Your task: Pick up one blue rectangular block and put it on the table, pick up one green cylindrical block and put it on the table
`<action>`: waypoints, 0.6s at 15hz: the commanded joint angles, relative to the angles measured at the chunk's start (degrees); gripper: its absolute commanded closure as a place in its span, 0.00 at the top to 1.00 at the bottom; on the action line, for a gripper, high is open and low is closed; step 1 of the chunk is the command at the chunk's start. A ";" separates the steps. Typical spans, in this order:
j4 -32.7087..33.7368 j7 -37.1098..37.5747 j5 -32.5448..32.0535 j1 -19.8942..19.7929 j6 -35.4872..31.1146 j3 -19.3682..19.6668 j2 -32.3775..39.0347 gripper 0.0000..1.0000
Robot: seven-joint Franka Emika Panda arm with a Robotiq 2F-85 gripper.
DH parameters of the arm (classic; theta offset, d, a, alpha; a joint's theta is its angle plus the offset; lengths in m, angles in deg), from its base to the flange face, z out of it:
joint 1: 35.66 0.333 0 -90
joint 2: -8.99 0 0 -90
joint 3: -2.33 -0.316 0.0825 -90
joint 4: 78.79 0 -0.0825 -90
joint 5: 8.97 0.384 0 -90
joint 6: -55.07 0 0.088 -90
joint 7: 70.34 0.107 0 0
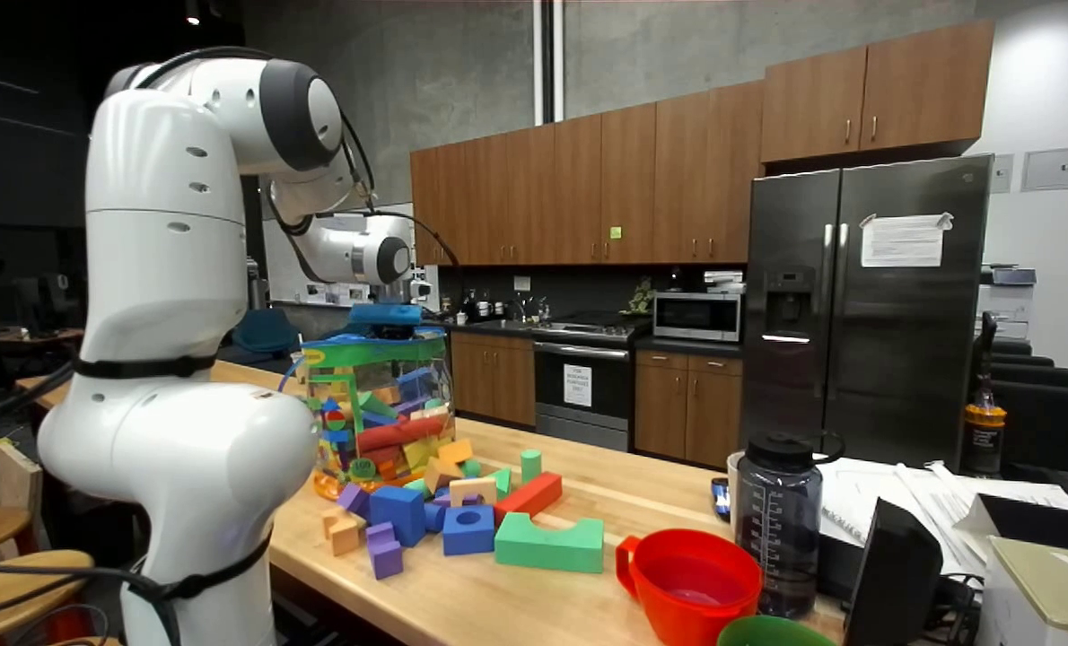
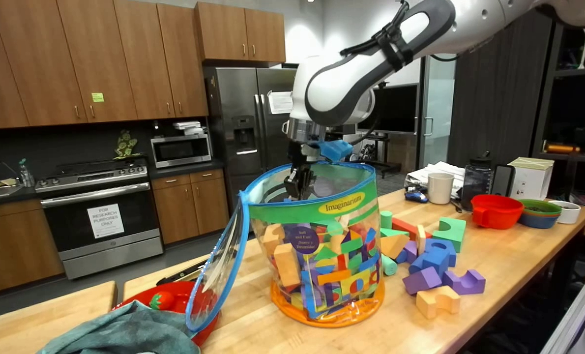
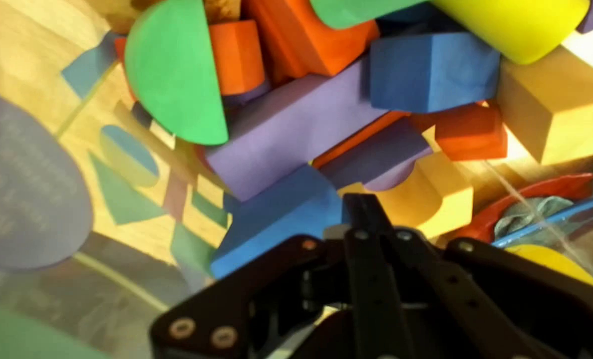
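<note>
Inside the mouth of a clear bag (image 2: 322,209) full of blocks, my gripper (image 2: 300,183) points down. Seen in the wrist view, the gripper (image 3: 361,197) is shut, its fingertips together with nothing between them. A large blue block (image 3: 281,219) lies just left of the fingertips; a smaller blue block (image 3: 433,72) is farther up among the pile. On the pale table (image 2: 405,322) a green cylindrical block (image 2: 386,220) stands upright, and the same green cylinder (image 1: 531,466) appears behind a red block. Rectangular blue blocks (image 1: 398,514) also rest on the table.
Loose blocks in several colours lie beside the bag, including a green arch (image 1: 547,545). Past them are a red cup (image 1: 695,579) and a dark bottle (image 1: 778,520). The bag's flap (image 2: 219,275) hangs over a red bowl (image 2: 184,290) and a teal cloth (image 2: 130,332).
</note>
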 commanded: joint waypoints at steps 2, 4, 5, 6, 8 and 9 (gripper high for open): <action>5.30 -0.77 0.48 -1.11 4.24 1.21 -0.22 0.00; 5.60 0.22 0.66 -1.17 4.71 1.33 -0.58 0.19; 5.45 0.64 0.86 -1.17 4.94 1.34 -0.80 0.26; 5.22 0.83 1.21 -1.16 5.43 1.33 -1.08 0.31; 4.88 1.04 1.95 -1.18 5.86 1.32 -1.28 0.44; 5.50 0.54 0.85 -0.94 4.57 1.25 0.06 0.50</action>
